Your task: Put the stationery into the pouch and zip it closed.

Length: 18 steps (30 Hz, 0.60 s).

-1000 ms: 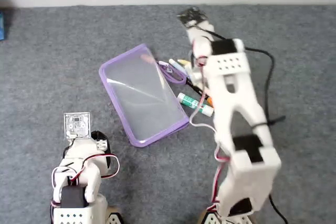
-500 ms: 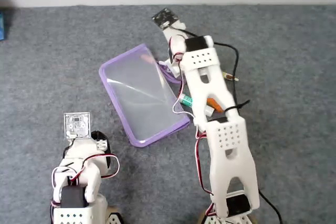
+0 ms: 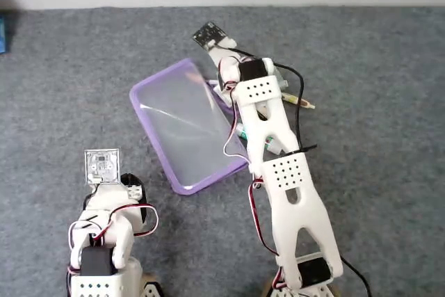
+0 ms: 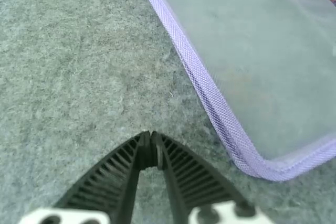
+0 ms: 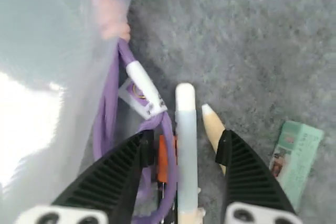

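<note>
**Fingers spread over pens as pouch lies unfilled**

High view: the right arm (image 3: 278, 165) stretches from the lower right of the frame to upper centre. Its wrist hangs over stationery bunched at the right edge of the pouch (image 3: 184, 126). The pouch is clear with purple trim and lies flat at mid-frame on the grey bench (image 3: 389, 67). A cream pen (image 3: 300, 101) pokes out to the right of the arm, and a green-and-white tube (image 3: 272, 145) shows from under it. The left arm (image 3: 104, 220) sits folded at lower left, apart from the pouch.

Left wrist view: the left gripper (image 4: 150, 139) has its fingers pressed together on nothing. It sits above bare bench, with the pouch's purple corner near.

Right wrist view: the right gripper (image 5: 184, 139) has its fingers parted. They straddle a white pen (image 5: 186, 124) and the cream pen's tip and grip neither. The zip pull (image 5: 140, 94) lies just beside them, and a green packet (image 5: 294, 153) lies off to one side.

By appearances the job has barely begun. Nothing can be seen inside the pouch, so every item remains to be loaded and the zip is yet to be drawn.
</note>
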Each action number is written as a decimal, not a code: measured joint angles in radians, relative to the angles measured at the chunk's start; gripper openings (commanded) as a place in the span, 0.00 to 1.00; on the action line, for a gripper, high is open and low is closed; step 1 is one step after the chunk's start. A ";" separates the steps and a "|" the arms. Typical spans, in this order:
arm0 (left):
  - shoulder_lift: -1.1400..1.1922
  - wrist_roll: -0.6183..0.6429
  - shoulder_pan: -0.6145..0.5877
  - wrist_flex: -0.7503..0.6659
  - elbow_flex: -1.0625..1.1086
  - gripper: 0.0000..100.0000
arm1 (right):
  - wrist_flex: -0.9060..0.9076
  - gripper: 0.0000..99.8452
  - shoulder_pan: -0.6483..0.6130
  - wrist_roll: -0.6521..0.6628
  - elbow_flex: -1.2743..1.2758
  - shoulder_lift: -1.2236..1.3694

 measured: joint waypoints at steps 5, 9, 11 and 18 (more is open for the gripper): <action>0.000 0.000 0.000 0.000 0.000 0.01 | 0.057 0.21 -0.035 0.000 -0.091 0.000; 0.000 0.000 0.000 0.000 0.000 0.01 | 0.040 0.21 -0.061 0.000 -0.091 0.000; 0.000 0.000 0.000 0.000 0.000 0.01 | 0.012 0.21 -0.063 0.000 -0.092 0.026; 0.000 0.000 0.000 0.000 0.000 0.01 | -0.054 0.14 -0.058 0.000 -0.094 0.130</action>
